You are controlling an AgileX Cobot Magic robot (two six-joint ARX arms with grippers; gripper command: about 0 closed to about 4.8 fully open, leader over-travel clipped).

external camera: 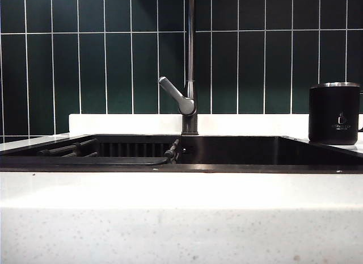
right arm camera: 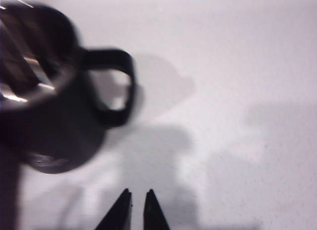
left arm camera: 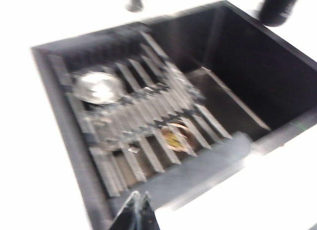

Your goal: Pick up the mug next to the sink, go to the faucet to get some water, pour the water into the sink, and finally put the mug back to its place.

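The matte black mug [external camera: 333, 113] with a silver rim stands upright on the white counter to the right of the sink [external camera: 181, 167]. The tall dark faucet [external camera: 190, 59] rises behind the sink's middle, its grey lever [external camera: 177, 96] angled left. Neither gripper shows in the exterior view. In the right wrist view the mug [right arm camera: 44, 91] stands on the counter with its handle [right arm camera: 119, 86] free. My right gripper [right arm camera: 137, 192] hangs apart from the mug, slightly open, with nothing between its fingers. My left gripper [left arm camera: 140, 196] is shut and empty over the sink's [left arm camera: 247, 76] near rim.
A slatted dark rack [left arm camera: 143, 116] lies in the sink over a shiny drain [left arm camera: 99, 86]. It also shows in the sink's left half [external camera: 74, 149]. White speckled countertop [right arm camera: 237, 91] surrounds the basin. Dark green tiles [external camera: 102, 65] back the counter.
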